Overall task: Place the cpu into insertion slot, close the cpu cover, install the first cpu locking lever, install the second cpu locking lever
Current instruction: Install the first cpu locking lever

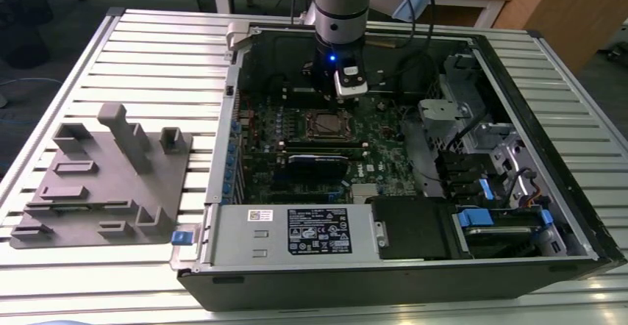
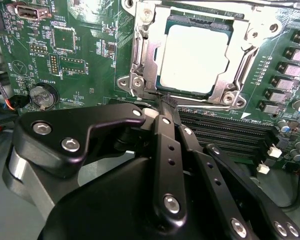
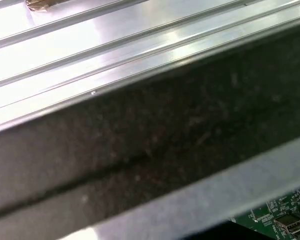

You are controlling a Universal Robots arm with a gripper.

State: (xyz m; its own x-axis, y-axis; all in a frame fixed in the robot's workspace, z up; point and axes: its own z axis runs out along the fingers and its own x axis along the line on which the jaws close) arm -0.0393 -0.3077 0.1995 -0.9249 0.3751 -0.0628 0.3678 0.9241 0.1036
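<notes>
tool (image 2: 165,101): pressed together, tips by cover (image 2: 140,60) edge
cpu (image 1: 324,124): under cover, just below-left of tool in exterior view, frame centre

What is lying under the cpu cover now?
The cpu lies under the cpu cover; its silvery top shows through the cover's central opening. The insertion slot beneath the cpu is covered, so it cannot be seen.
</notes>
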